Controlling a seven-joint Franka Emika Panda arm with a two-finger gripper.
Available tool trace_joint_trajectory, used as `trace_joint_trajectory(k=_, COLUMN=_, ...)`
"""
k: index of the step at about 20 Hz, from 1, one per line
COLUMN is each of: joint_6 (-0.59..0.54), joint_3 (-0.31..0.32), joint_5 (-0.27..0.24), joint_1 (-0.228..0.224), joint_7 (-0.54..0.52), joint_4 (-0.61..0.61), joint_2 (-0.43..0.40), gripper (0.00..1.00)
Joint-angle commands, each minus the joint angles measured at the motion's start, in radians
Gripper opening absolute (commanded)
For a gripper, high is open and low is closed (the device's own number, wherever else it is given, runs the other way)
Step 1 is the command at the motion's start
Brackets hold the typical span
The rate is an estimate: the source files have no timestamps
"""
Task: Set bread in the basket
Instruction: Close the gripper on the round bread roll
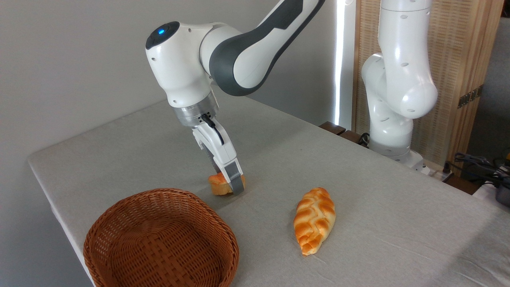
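Golden-orange bread (217, 184) is sitting on the table (378, 191), at one o'clock from the wicker basket (159, 239). We are observing the gripper (231, 184) lowered around it, fingers still open. Braided loaf (314, 220) is lying at four o'clock from it.

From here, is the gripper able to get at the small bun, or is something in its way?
Likely yes: the gripper is already down around the bun, nothing between them; basket and braided loaf sit clear.

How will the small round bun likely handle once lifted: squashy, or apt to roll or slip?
The bread looks lumpy and soft-crusted, so it probably gives under the hand rather than slipping. Its irregular, flat-sitting shape suggests it will not roll far if dropped into the basket. It is likely light for its size.
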Motion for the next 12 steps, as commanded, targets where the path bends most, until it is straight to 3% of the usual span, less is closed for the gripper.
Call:
trace_joint_trajectory(k=1, joint_6=-0.003, joint_3=-0.001, joint_5=0.0, joint_1=-0.002, joint_7=0.03, joint_4=0.007, joint_2=0.01, gripper=0.71)
trace_joint_trajectory(k=3, joint_6=-0.003, joint_3=-0.001, joint_5=-0.002, joint_1=-0.002, joint_7=0.04, joint_4=0.007, joint_2=0.01, gripper=0.54)
trace_joint_trajectory(k=12, joint_6=-0.002, joint_3=-0.001, joint_5=-0.002, joint_1=-0.001, joint_7=0.047, joint_4=0.008, joint_2=0.01, gripper=0.54)
